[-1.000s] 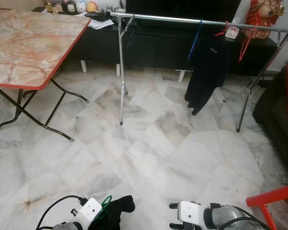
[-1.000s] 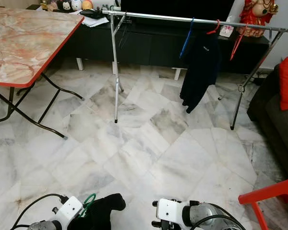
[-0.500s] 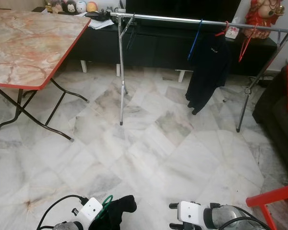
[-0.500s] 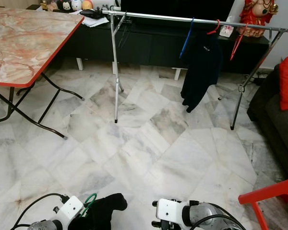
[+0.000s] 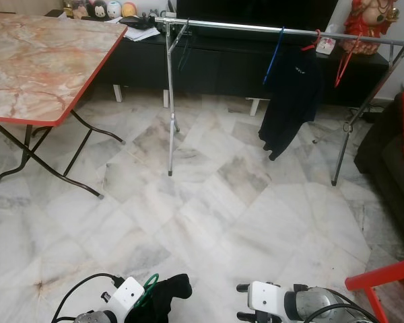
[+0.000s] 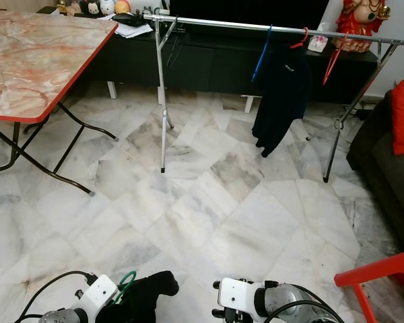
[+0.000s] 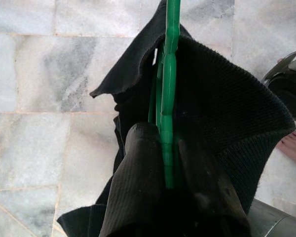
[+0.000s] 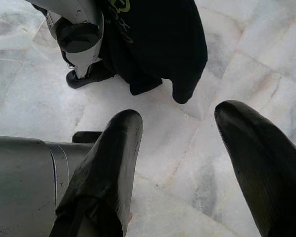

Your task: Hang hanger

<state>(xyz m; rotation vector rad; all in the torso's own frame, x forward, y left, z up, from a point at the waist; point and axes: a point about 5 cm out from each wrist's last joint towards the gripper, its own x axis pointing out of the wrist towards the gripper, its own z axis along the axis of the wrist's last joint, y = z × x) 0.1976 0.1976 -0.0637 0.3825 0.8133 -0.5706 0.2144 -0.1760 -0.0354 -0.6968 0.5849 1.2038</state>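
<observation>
Between the left end effector (image 7: 163,163) fingers the green hanger (image 7: 168,84), draped in a black garment (image 7: 222,108), sits clamped. Far ahead stands the rail (image 5: 269,28); approach squarely, hook kept upright. Right end effector (image 8: 180,143) hangs spread, empty.

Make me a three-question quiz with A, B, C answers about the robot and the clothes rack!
1. Where is the red-edged table?
A. on the robot's left
B. on the robot's right
C. behind the rack

2. What colour is the hanger in the left gripper?
A. red
B. blue
C. green

3. How is the right gripper?
A. open, holding nothing
B. shut on a hanger
C. shut on a shirt

Answers:
1 A, the head views show the table on the left, with the clothes rack farther ahead.
2 C, the left wrist view shows a green hanger with a black garment on it between the fingers.
3 A, its fingers stand apart over bare floor.
</observation>
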